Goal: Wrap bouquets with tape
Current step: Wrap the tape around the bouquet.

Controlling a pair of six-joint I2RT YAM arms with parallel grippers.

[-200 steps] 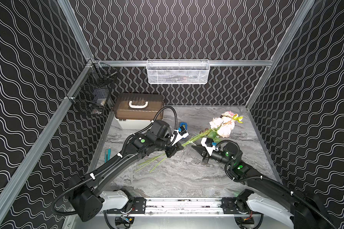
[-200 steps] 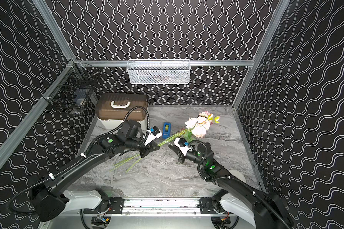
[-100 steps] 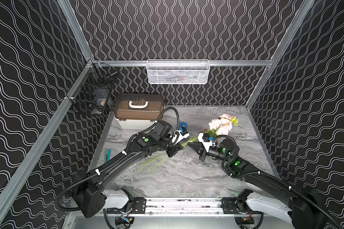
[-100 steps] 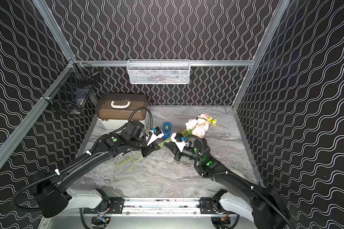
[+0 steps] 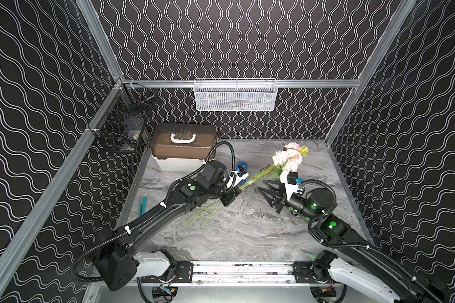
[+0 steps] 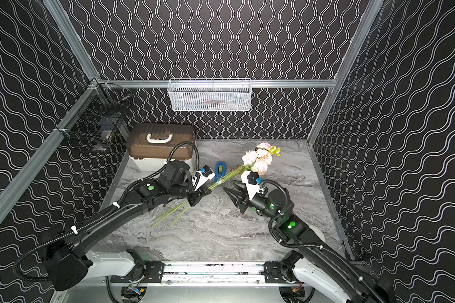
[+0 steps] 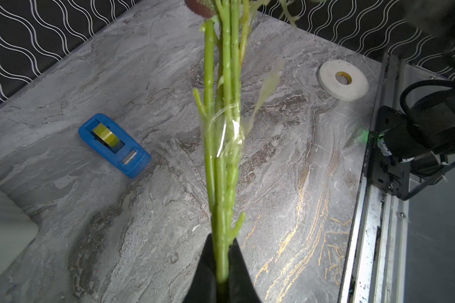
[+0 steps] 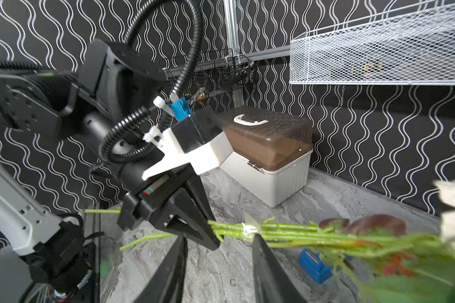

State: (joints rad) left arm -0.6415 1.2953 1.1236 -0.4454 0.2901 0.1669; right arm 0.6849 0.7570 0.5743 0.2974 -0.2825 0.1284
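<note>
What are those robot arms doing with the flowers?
They are wrapping a bouquet with tape. The left claw is shut on the green stems and holds the bouquet. Clear tape already goes round the stems. The right claw is open close to that taped spot, gripping nothing. The blue tape dispenser sits on the table nearby.

A robot lab cell: aluminium frame [image 5: 313,83], wavy-patterned black walls [image 5: 234,39], 2 arms [image 5: 153,223] mounted on a rail [image 5: 242,270].
</note>
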